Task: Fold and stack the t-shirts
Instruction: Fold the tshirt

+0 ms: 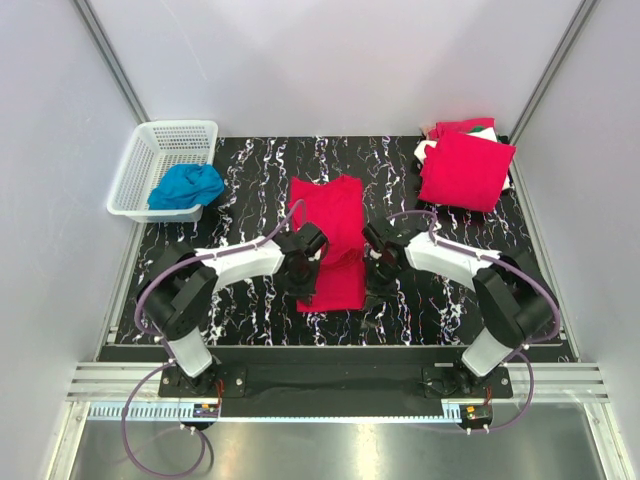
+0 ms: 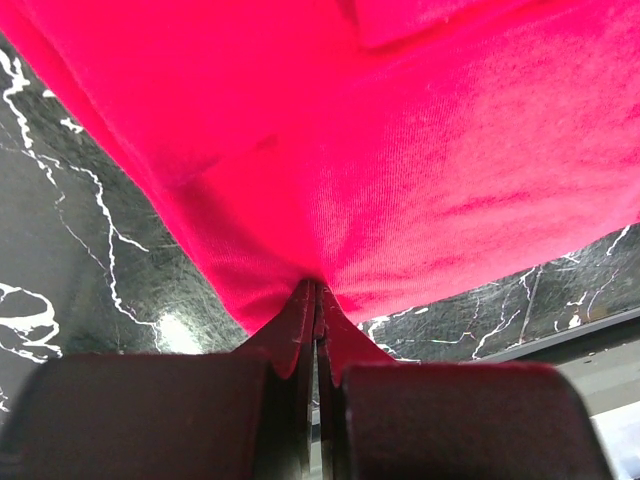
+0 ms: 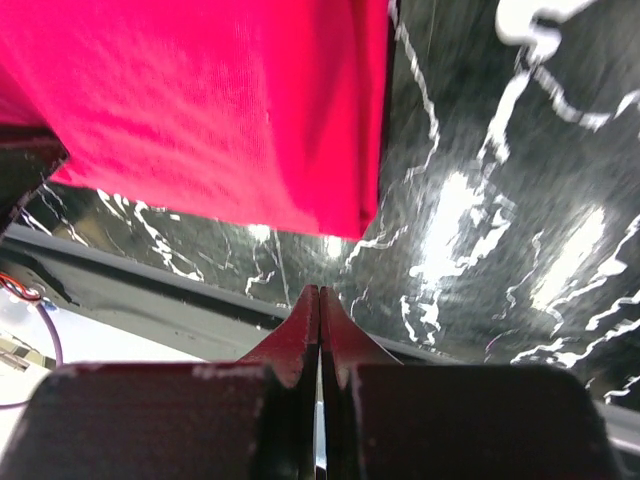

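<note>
Mid-fold, with the red t-shirt (image 1: 335,215) at the centre of the surface (image 1: 250,170), I had the left claw (image 2: 316,290) clamped on its edge and the right claw (image 3: 320,295) shut empty beside it, so next I let go of that edge.

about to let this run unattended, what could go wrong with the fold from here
1. The left gripper looks pinched shut on the red t-shirt, while the right gripper is shut on nothing beside its edge; a one-sided pull could skew the fold.
2. The stack lies askew near the far right corner of the table, so another shirt may slide off.
</note>
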You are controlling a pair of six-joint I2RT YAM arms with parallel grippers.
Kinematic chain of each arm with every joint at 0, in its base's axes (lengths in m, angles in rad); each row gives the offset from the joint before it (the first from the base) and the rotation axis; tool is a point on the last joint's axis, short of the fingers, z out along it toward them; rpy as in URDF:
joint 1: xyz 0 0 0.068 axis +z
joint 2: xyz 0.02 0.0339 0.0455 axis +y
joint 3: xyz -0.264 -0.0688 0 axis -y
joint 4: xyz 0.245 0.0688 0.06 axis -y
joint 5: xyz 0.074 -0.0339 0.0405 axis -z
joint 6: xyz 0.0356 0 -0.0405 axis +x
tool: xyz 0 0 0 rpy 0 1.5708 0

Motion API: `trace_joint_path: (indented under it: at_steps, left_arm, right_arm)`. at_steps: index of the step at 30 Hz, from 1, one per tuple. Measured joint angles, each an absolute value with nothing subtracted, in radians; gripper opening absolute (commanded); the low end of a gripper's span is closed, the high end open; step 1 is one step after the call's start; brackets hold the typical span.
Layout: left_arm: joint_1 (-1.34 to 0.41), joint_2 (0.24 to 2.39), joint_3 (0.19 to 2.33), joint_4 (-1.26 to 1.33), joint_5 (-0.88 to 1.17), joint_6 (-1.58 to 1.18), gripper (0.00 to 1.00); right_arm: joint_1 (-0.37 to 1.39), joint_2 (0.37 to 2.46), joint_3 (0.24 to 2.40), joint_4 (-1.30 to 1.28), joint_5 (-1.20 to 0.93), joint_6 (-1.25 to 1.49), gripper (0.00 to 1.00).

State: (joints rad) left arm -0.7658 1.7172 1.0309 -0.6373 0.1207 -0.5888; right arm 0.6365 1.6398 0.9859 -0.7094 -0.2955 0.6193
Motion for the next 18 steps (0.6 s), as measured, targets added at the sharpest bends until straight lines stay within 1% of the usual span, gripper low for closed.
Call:
trace_joint_path:
  at_steps: [4,5,6,8,9,10,12,13,15,16,18]
  left_arm:
    - [-0.780,1.699,1.016,-0.643,0.111,-0.599,0.00]
    - [-0.783,1.692,1.010,-0.643,0.109,-0.600,0.07]
    - [-0.787,1.684,1.004,-0.645,0.107,-0.601,0.13]
    - [-0.791,1.670,0.994,-0.651,0.101,-0.601,0.21]
    - [-0.791,1.661,0.992,-0.659,0.096,-0.604,0.30]
    - [-0.791,1.649,0.991,-0.669,0.089,-0.608,0.33]
    - [-0.791,1.631,0.997,-0.685,0.075,-0.605,0.38]
    - [-0.790,1.621,1.009,-0.700,0.065,-0.603,0.38]
    - [-0.781,1.604,1.050,-0.724,0.052,-0.599,0.39]
    - [-0.773,1.600,1.079,-0.731,0.050,-0.599,0.38]
    - [-0.744,1.598,1.140,-0.731,0.051,-0.593,0.38]
  right_arm:
    - [0.654,1.604,0.971,-0.717,-0.295,0.650,0.00]
    - [0.655,1.596,0.971,-0.719,-0.295,0.656,0.00]
    - [0.657,1.586,0.971,-0.720,-0.295,0.660,0.11]
    - [0.657,1.567,0.972,-0.726,-0.290,0.669,0.17]
    - [0.657,1.560,0.976,-0.732,-0.286,0.671,0.18]
    - [0.657,1.555,0.986,-0.740,-0.277,0.670,0.19]
    - [0.658,1.554,1.035,-0.779,-0.264,0.662,0.29]
    - [0.659,1.554,1.076,-0.797,-0.251,0.651,0.31]
    - [0.659,1.562,1.191,-0.835,-0.224,0.623,0.31]
    - [0.659,1.573,1.257,-0.846,-0.210,0.602,0.28]
    - [0.656,1.607,1.385,-0.849,-0.187,0.565,0.27]
